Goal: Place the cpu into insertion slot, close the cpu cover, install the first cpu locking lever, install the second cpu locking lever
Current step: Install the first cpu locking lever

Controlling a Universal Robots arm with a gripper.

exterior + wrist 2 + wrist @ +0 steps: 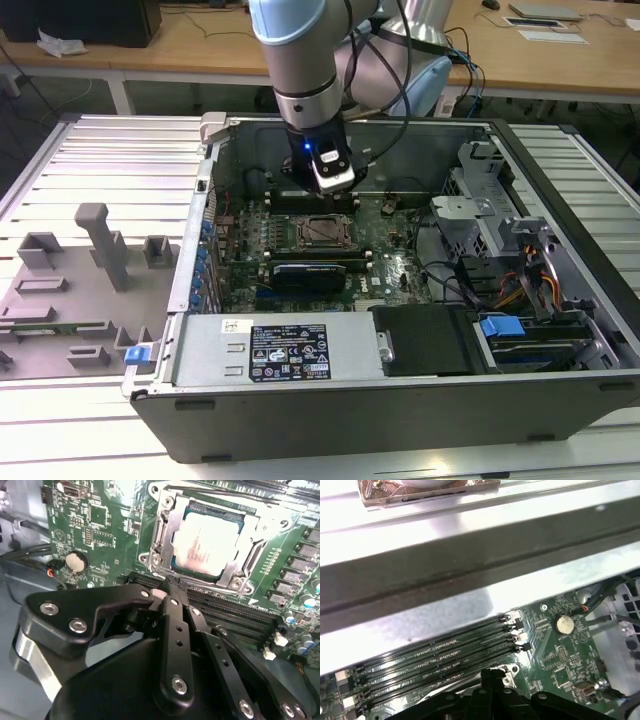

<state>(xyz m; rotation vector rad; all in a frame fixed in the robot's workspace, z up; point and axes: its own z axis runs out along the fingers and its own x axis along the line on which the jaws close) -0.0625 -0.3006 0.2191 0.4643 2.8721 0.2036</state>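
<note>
The cpu (204, 542) lies flat in the motherboard's socket, its pale silver top showing. The cpu cover (235, 577), a silvery frame, lies down around the chip. A thin metal locking lever (225, 496) runs along the socket's far edge; I cannot tell whether it is latched. In the second wrist view my gripper (172, 586) hovers just off the socket's near edge, black fingers pressed together with nothing between them. In the exterior view the gripper (333, 190) hangs inside the open computer case just behind the socket (322, 232). The fingertips (492, 677) also show in the first wrist view.
Black memory slots (435, 657) run beside the socket, with a coin battery (563, 624) near them. The case's metal wall (470, 565) rises close behind the gripper. Drive bays and cables (510, 270) fill the exterior view's right. A grey fixture tray (80, 290) sits outside the case.
</note>
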